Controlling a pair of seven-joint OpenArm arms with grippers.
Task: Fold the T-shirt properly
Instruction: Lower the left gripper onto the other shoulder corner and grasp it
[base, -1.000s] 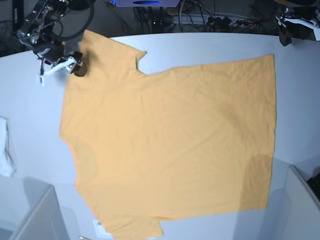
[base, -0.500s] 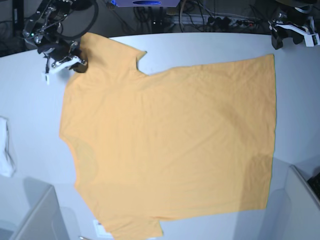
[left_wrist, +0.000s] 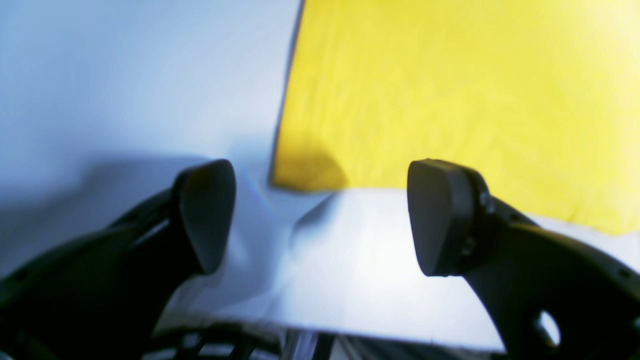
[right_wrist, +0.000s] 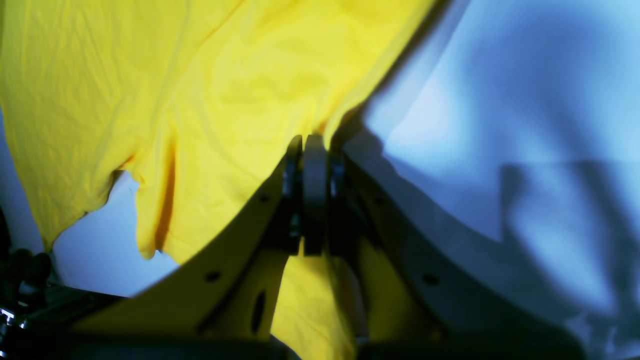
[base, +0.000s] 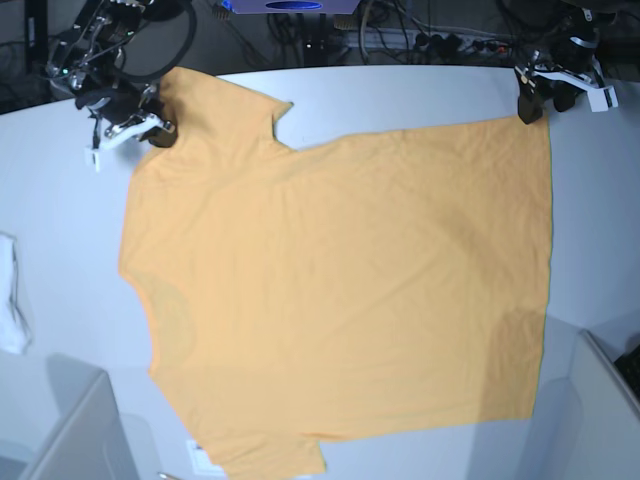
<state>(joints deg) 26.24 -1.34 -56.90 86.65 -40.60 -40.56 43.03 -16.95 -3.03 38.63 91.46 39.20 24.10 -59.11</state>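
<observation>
You are looking down on a pale table (base: 400, 85) with the T-shirt (base: 340, 290) spread flat across most of it, plain side up, hem toward the base view's right and sleeves toward its left. Your right gripper (right_wrist: 314, 150) sits at the far sleeve on that view's left, its jaws pressed together with a fold of yellow cloth at the sleeve's edge pinched between them; the wrist view shows the fabric rising in a small tent to the tips, a hold that looks meant to carry this sleeve over in a fold. Your left gripper (left_wrist: 320, 215) hovers at the far hem corner on the base view's right, jaws spread wide with nothing between them, and that corner lies just ahead of the tips, likely the matching grip point. Bare table borders the shirt along the far edge and beyond the hem, which should leave both arms room. A small white cloth (base: 12, 300) lies at the table's left margin, well apart from the shirt. Grey bin walls (base: 80, 430) stand at the near corners; the near sleeve reaches close to the table's front edge.
</observation>
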